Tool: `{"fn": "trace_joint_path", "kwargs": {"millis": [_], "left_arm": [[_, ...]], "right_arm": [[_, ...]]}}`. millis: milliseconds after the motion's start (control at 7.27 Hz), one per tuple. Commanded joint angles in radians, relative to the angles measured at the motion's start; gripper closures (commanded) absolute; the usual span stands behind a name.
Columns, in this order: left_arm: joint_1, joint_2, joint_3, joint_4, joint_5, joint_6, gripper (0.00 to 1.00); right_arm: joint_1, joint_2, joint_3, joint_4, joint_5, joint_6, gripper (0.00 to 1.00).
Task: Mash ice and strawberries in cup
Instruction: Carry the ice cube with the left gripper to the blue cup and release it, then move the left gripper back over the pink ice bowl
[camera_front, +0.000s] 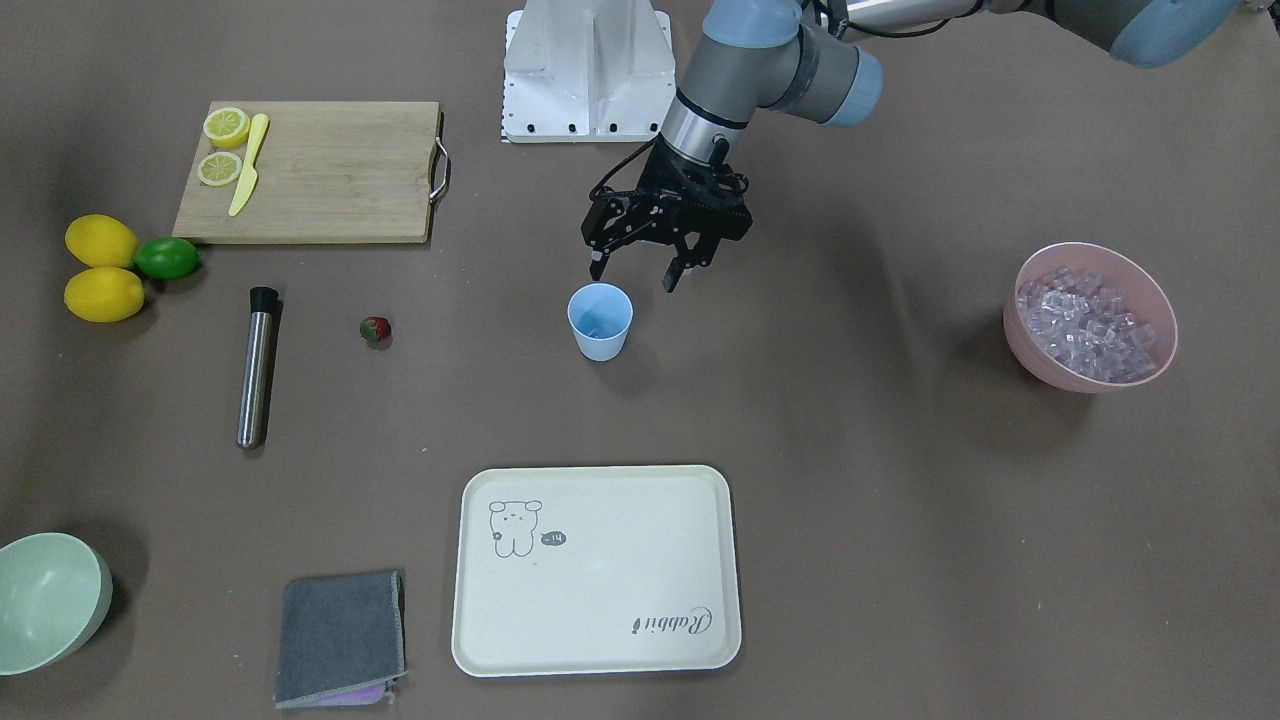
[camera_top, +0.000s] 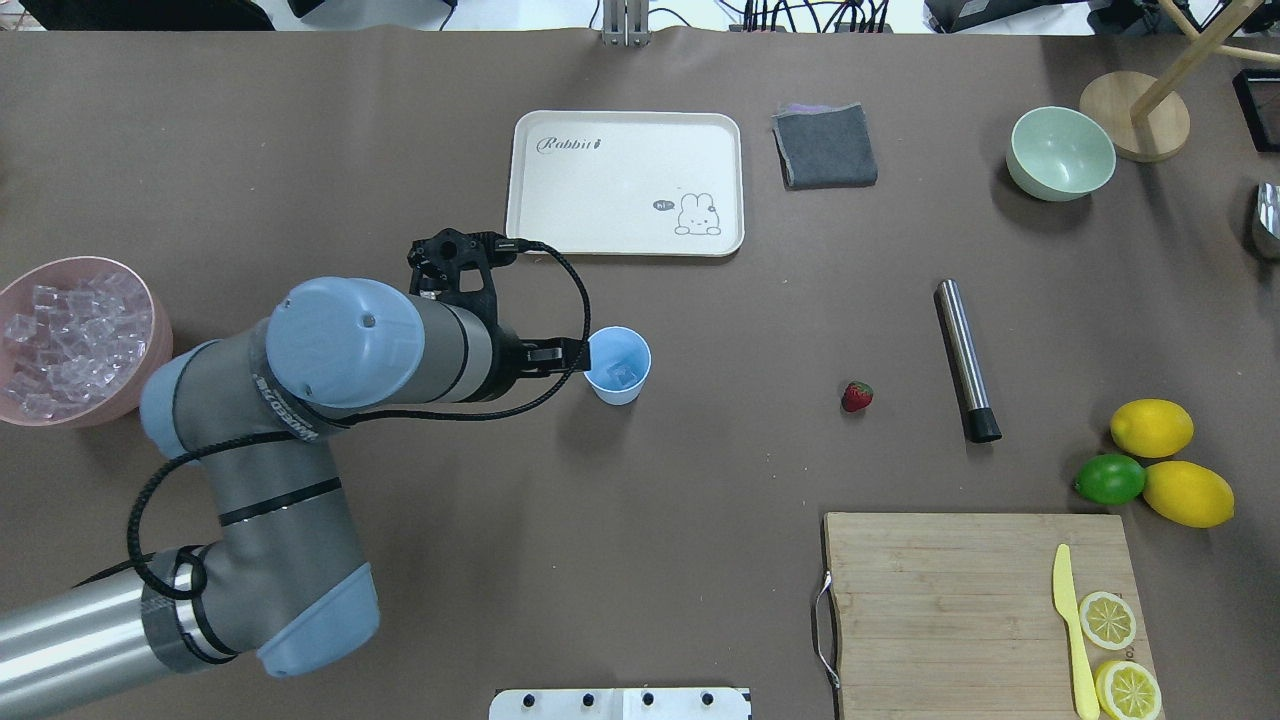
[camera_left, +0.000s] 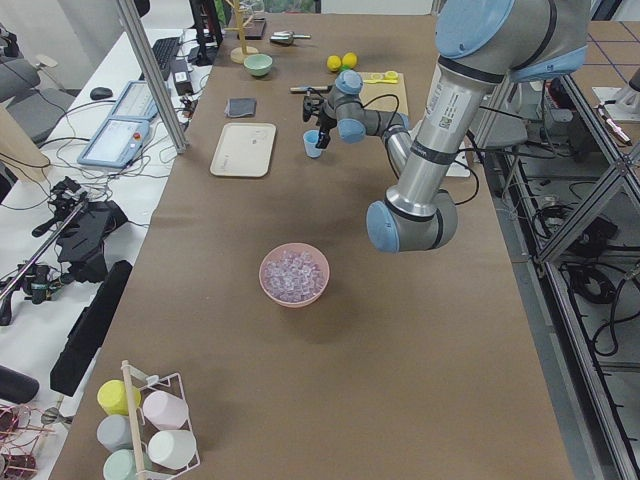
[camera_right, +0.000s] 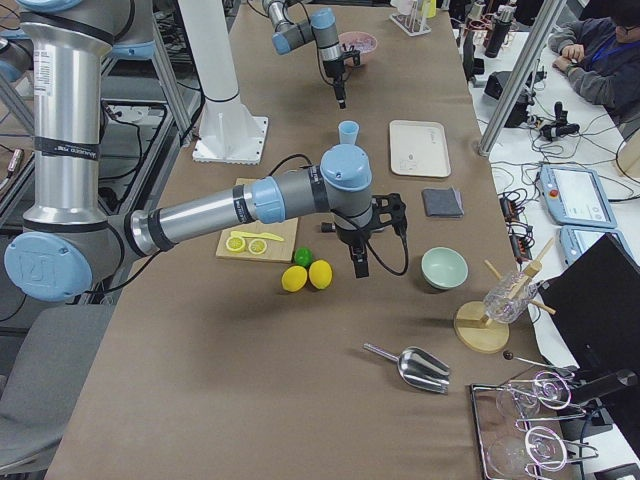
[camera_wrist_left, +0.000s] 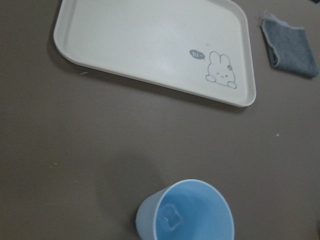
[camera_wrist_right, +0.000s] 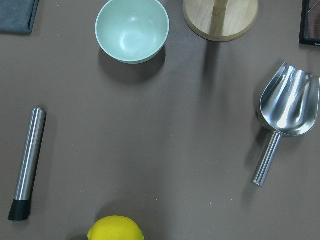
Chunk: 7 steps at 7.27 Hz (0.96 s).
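Cup (camera_front: 600, 320) count is one: a light blue tumbler standing upright near the middle of the brown desk (camera_front: 900, 500), with a single cube of ice (camera_wrist_left: 170, 218) lying on its bottom. One strawberry (camera_front: 375, 329), red with a green top, lies on the desk apart from the cup, between it and one steel muddler (camera_front: 258, 370) with a black tip.

One pink bowl (camera_front: 1020, 340), well apart from the cup on the robot's left, carries a heap of ice (camera_front: 1090, 310) too crowded to count. The left claw (camera_front: 634, 276) hovers close by the cup on the pink bowl's side, its two fingers spread wide with nothing between them. The right claw (camera_right: 358, 265) hangs over the desk near the lemons; it shows only in the side view, with its fingers spread wide.

Two whole lemons (camera_front: 101, 241) and one lime (camera_front: 167, 258) sit touching in a cluster just beside one wooden cutting board (camera_front: 330, 170). On the board lie two lemon halves (camera_front: 227, 126) and one yellow knife (camera_front: 247, 170). One cream tray (camera_front: 620, 560) printed with a rabbit, one folded grey cloth (camera_front: 340, 635) and one pale green bowl (camera_front: 100, 590) line the operators' edge. One metal scoop (camera_wrist_right: 287, 107) lies beyond the green bowl.
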Motion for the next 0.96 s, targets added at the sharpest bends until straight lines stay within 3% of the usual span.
{"fn": "trace_joint_path", "kwargs": {"millis": [0,275,413,826], "left_arm": [[-0.128,0.132,-0.107,0.168,-0.104,0.314,0.01],[-0.304,0.255,-0.112,0.162,-0.287,0.601,0.01],[-0.37,0.319,-0.11,0.156,-0.326,0.756,0.01],[-0.475,0.479,-0.065,0.023,-0.347,0.979,0.01]], "right_arm": [[0.0,-0.002,-0.001,0.0,0.0,0.0,0.0],[0.0,-0.006,-0.001,0.0,0.001,-0.006,0.0],[0.0,-0.008,-0.001,0.0,0.001,-0.008,0.0],[0.0,-0.016,0.002,0.0,0.003,-0.009,0.0]]}}
